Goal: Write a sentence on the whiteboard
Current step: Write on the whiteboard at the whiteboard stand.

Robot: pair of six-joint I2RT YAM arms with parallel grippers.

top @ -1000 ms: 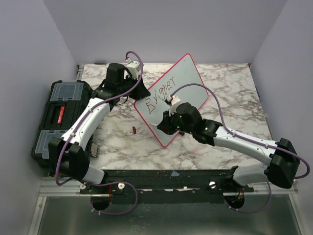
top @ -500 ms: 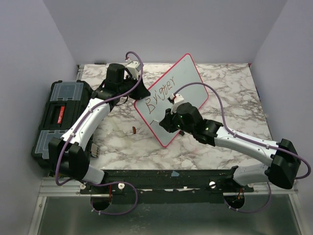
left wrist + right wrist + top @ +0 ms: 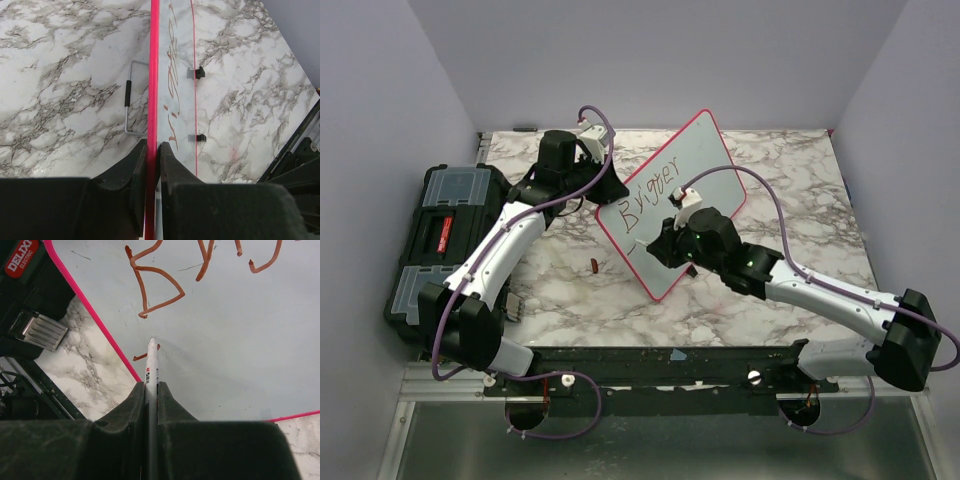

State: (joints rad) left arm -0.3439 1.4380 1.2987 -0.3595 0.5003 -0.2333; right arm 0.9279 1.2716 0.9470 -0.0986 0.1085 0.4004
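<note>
The whiteboard, pale with a red-pink frame, stands tilted on the marble table. My left gripper is shut on its left edge; in the left wrist view the jaws pinch the red frame. One line of the sentence in reddish-brown reads roughly "Brigger". My right gripper is shut on a white marker. The marker's tip hovers just off the board below the lettering, beside a short fresh stroke.
A black toolbox lies at the table's left edge, well to the left of the board. A small reddish-brown cap lies on the marble near the board. A wire handle sits behind the board.
My right gripper has shifted slightly up the board with the marker, toward the written word. The left gripper and the board have stayed put.
</note>
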